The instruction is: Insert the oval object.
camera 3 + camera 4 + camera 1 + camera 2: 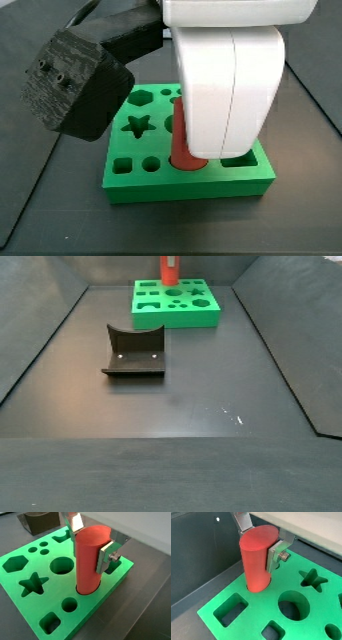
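The oval object, a long plain red peg, stands upright between my gripper's two silver fingers. The gripper is shut on the peg's upper part. The peg's lower end sits in a hole near one edge of the green block. In a wrist view the peg, gripper and block show the same hold. In a side view the hand's white body hides the fingers; the peg rises from the block. In a side view the peg stands on the block.
The green block has several other shaped holes, among them a star, a round hole and a hexagon. The dark fixture stands on the floor in front of the block. Dark walls enclose the floor.
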